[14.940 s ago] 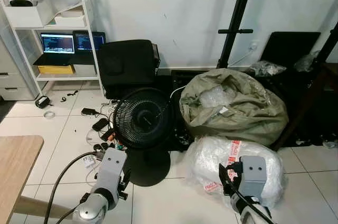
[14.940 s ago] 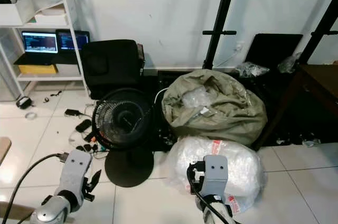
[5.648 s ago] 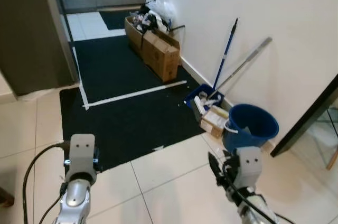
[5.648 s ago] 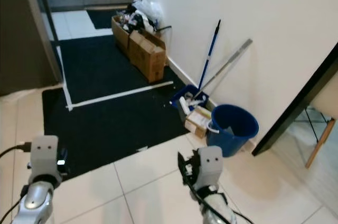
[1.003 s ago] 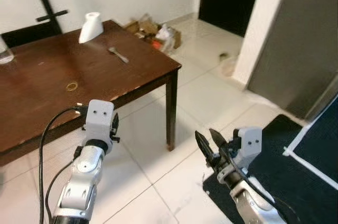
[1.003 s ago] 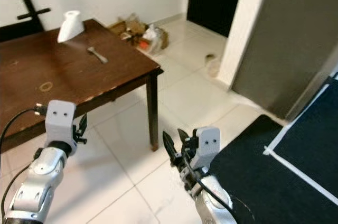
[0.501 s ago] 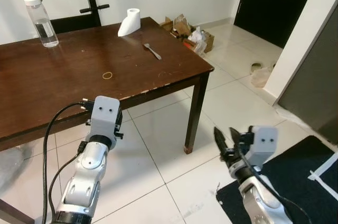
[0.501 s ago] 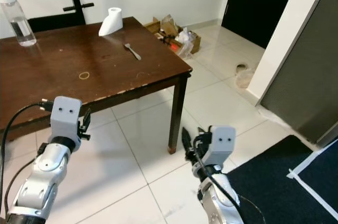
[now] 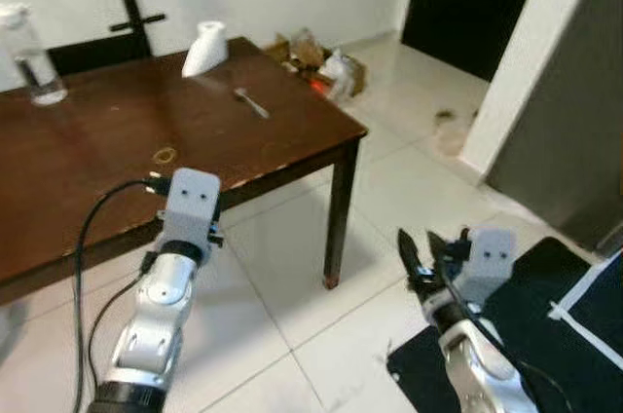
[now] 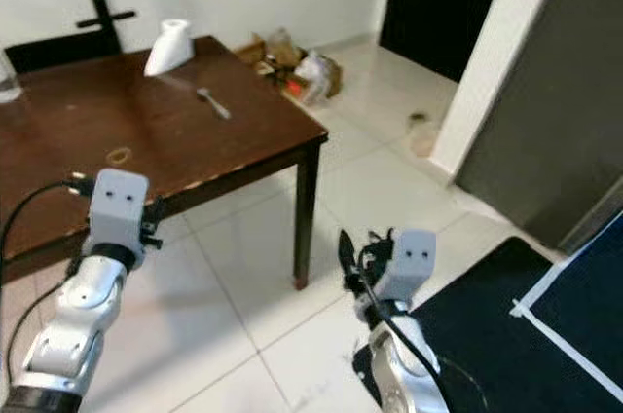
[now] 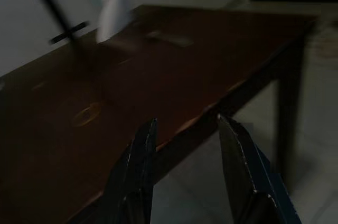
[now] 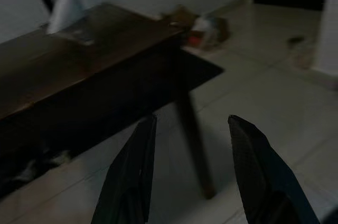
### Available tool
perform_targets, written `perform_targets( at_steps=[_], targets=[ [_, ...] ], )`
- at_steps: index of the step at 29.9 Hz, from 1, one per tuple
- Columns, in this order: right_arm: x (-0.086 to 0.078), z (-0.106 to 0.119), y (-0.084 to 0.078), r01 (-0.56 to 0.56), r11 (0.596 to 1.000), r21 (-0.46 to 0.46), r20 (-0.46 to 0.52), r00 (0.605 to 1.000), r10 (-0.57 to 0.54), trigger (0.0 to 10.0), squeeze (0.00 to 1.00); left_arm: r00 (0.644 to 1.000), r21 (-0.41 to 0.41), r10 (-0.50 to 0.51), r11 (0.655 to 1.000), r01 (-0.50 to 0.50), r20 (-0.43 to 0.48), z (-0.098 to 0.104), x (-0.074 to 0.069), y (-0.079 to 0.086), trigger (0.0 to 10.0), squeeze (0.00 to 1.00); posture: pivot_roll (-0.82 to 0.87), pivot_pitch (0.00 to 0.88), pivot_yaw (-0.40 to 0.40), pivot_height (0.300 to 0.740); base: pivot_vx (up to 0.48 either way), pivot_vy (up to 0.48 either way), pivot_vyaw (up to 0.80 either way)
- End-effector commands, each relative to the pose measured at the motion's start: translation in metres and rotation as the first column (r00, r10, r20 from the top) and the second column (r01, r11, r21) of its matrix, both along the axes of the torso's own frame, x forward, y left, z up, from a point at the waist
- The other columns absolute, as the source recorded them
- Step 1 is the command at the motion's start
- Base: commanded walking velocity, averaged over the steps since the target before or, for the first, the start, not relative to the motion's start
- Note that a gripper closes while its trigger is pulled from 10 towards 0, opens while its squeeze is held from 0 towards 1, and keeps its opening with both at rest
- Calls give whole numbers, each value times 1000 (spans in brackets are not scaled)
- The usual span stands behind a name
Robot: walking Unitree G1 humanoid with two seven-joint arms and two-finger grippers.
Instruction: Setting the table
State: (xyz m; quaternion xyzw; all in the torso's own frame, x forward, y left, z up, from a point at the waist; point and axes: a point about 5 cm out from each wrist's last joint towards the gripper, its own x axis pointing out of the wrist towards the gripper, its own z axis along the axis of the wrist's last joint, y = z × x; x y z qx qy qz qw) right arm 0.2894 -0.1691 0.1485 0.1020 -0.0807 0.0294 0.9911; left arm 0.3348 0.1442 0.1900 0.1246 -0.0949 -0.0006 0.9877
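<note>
In the left eye view, a dark wooden table (image 9: 88, 169) fills the upper left. A fork (image 9: 251, 102) lies flat on it near the far right corner, its long axis running diagonally, one end toward the paper roll (image 9: 205, 49) at the far edge and the other toward the table's near right corner; which end has the tines is too blurred to tell. A small ring (image 9: 164, 154) lies nearer the robot, and a water bottle (image 9: 29, 60) stands at the far left. The left gripper (image 11: 187, 174) hangs in front of the table's near edge. The right gripper (image 9: 421, 249) is over the white tiles beside a black mat (image 9: 545, 325), fingers spread and empty.

The right eye view shows the same layout, with boxes and bags (image 10: 292, 62) against the wall beyond the table.

In the left wrist view, the fingers are parted with nothing between them, pointing across the tabletop.

In the right wrist view, the open fingers face the table leg (image 12: 193, 139).

Compared with half a second ago, the whole scene sits further left and is blurrier, so the camera has turned; the fork lies as it did.
</note>
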Motion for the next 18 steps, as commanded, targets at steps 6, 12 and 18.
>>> perform_targets(
  at_steps=[6,12,18],
  targets=[
    [0,-1,3,-7,1000,6,2,1000,7,10000,0,999,15,37,999,-37,7,-1,0,10,10000,0,20,79,88,740,480,0,0],
    [0,-2,3,-10,1000,7,1,1000,10,10000,0,999,22,43,999,-43,23,2,-1,11,10000,0,21,85,86,740,480,0,0],
    [0,0,7,-52,999,11,8,999,52,10000,0,997,31,53,998,-55,50,6,-2,13,10000,0,26,87,83,740,480,0,0]
  ],
)
